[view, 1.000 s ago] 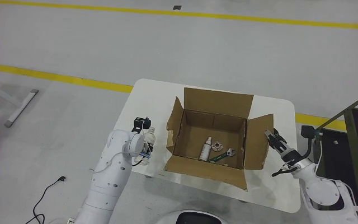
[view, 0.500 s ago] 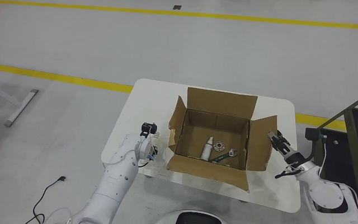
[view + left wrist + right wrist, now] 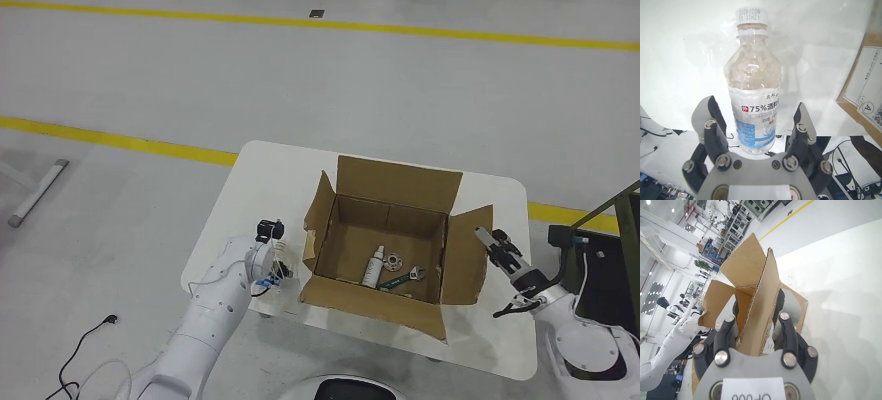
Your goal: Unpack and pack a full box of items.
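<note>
Open box (image 3: 370, 300) on the white surface (image 3: 270, 170).
Top view: a small spray bottle (image 3: 372, 267) and a wrench (image 3: 405, 279) lie inside the box. Left wrist view: the left end effector (image 3: 757, 102) is released, straddling a clear bottle (image 3: 753, 75) beside the box without touching it. Right wrist view: the right end effector (image 3: 758, 295) is released, astride the box's flap (image 3: 766, 285).
</note>
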`<state>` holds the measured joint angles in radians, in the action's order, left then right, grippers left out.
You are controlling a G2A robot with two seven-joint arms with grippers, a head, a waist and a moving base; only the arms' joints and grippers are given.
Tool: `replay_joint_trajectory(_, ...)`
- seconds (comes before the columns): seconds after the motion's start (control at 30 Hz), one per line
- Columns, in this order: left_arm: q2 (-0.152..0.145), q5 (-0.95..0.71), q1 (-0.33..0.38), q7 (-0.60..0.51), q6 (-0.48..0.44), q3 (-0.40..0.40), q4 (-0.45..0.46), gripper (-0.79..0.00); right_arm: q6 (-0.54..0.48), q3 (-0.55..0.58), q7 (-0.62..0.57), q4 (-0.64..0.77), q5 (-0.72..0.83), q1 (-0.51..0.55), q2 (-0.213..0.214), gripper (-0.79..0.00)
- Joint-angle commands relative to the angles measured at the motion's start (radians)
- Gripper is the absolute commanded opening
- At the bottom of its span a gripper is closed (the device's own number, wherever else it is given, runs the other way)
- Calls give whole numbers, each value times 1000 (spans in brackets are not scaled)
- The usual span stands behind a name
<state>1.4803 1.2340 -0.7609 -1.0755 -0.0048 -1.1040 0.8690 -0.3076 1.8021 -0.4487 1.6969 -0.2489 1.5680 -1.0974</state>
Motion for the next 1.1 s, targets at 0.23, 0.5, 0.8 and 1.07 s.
replay_joint_trajectory(0.23,-27,4,-49,-30,7,-68,192,0,-24,50,89,165,-15,38,-1,-68)
replay_joint_trajectory(0.5,-66,25,-169,-120,24,-192,522,0,6,-74,37,312,-120,21,-3,-785)
replay_joint_trajectory(0.8,-76,19,-208,-138,25,-232,632,0,313,-382,107,135,-298,-159,-35,-785)
replay_joint_trajectory(1.07,-76,19,-208,-138,25,-232,632,0,319,-391,112,127,-299,-165,-37,-785)
